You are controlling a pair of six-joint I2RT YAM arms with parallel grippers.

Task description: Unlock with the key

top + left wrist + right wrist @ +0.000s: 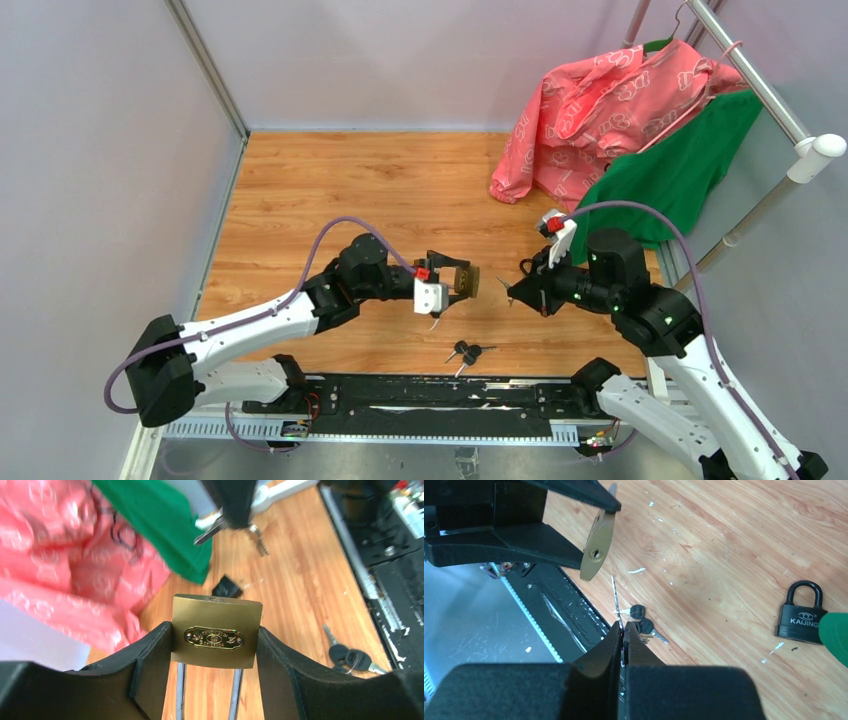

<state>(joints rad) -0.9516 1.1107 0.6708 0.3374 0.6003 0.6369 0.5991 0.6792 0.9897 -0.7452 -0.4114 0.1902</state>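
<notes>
Three black-headed spare keys lie on the wooden table nearest the arm bases. Just beyond, the left gripper clamps a brass padlock by its sides, lifted off the table, shackle toward the wrist and keyhole facing right. The oval plate on it is too small to read. The right gripper, fingers pinched together, holds the key. Its blade runs left-right, and its tip points at the keyhole, stopping just short. Farther back, a black padlock marked KAIJING lies flat beside a green garment and a pink garment.
</notes>
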